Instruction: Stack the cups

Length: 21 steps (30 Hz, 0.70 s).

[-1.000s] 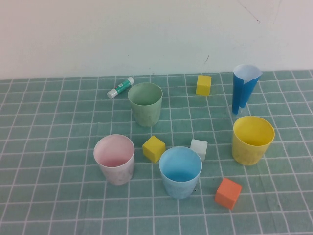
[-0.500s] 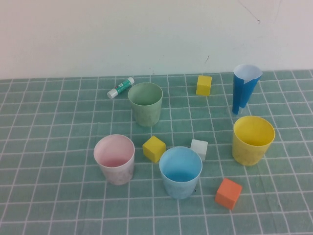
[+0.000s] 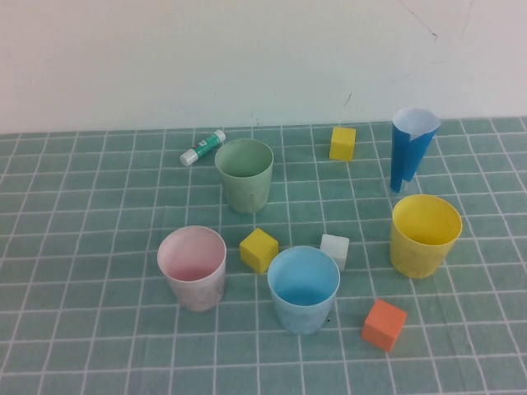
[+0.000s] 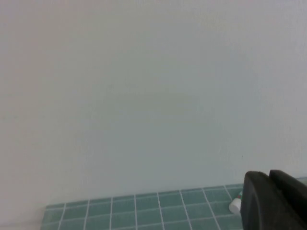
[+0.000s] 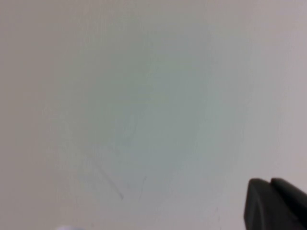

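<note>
Two pincers appear only in the wrist views: the left pincer [image 4: 268, 179] is clenched on nothing, raised and facing the wall above the table's [image 3: 82, 247] far edge; the right pincer [image 5: 270, 184], likewise clenched and empty, faces bare wall. On the table we see four separate upright cups: the green cup [image 3: 244, 174] at the back, the pink cup [image 3: 192, 267] front left, the blue cup [image 3: 304, 288] front centre, the yellow cup [image 3: 425, 234] right. A paper cone [image 3: 411, 147] stands behind the yellow cup.
</note>
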{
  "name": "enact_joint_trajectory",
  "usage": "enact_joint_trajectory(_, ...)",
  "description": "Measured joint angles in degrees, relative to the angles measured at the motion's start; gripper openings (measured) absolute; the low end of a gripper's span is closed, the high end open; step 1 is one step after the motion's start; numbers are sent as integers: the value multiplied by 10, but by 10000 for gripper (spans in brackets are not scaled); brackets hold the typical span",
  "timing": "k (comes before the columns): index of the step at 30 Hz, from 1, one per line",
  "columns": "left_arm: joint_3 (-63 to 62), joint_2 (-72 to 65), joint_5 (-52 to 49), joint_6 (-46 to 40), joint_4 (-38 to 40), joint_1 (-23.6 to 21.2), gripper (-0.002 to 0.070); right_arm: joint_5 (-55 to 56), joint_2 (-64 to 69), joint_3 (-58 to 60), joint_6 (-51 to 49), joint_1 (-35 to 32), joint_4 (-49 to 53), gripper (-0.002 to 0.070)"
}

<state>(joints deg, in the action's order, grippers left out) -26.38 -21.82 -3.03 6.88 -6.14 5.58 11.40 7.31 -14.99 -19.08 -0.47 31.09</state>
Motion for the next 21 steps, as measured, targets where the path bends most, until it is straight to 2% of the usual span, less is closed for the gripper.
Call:
enact_joint_trajectory(6, -66, -143, -16, 12, 10, 0, -2, 26, 121, -2, -85, 0, 149, -3)
enact_joint_trajectory(12, -168, -257, -127, 10, 61, 0, -2, 64, 191, -2, -138, 0, 250, -3)
enact_joint_trajectory(17, -231, -332, -196, -54, 137, 0, -2, 64, 204, -2, -219, 0, 259, -3)
enact_joint_trajectory(21, -267, -392, -226, -141, 232, 0, -2, 64, 210, -3, -229, 0, 277, -3)
